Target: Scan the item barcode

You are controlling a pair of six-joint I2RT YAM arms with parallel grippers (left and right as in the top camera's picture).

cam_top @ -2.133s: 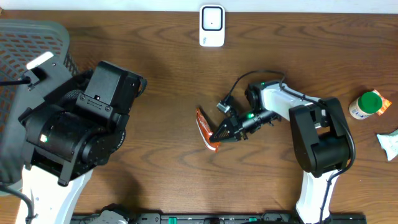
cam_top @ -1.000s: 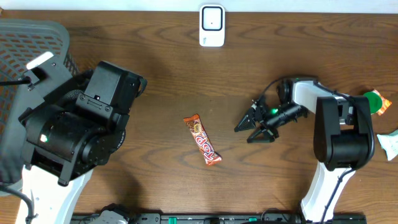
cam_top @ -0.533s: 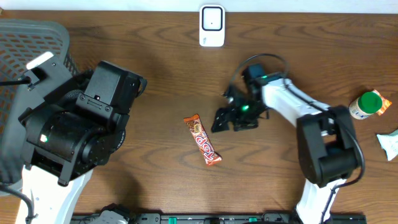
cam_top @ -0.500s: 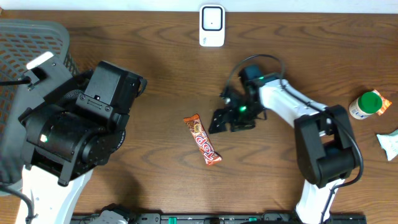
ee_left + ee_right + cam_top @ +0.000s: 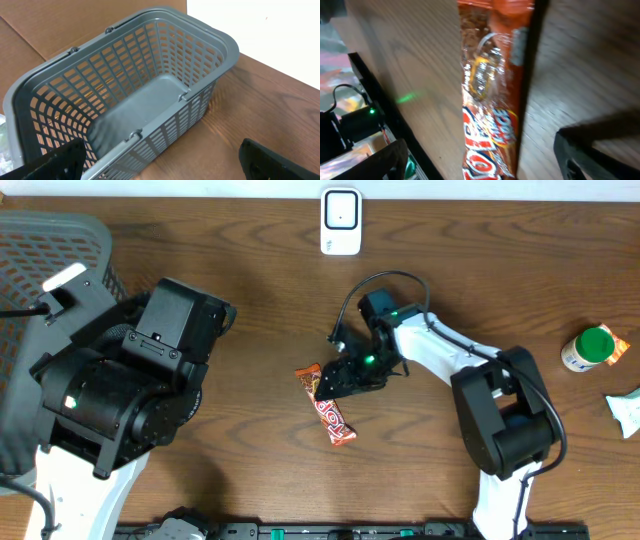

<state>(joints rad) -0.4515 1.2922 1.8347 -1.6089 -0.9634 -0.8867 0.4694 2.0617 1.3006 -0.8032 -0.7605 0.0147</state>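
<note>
We see the long orange foil-wrapped candy bar (image 5: 332, 415) lying flat mid-tabletop (image 5: 250, 270), well apart from the small white scanner (image 5: 341, 221) at 12 o'clock. The right jaws stand wide and empty around its 12 o'clock end, we judge for grasping. The left jaws gape empty above the grey plastic basket (image 5: 220, 45).

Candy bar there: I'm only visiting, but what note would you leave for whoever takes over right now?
Left pincer: open, empty, hovering by the grey basket.
Right pincer: open, straddling the candy bar at its upper end, not gripping.
The bar lies flat mid-table; the white scanner stands at the far edge.
Done: bar gripped once and let go, now reached for again. To do: grip bar, show barcode to scanner.
</note>
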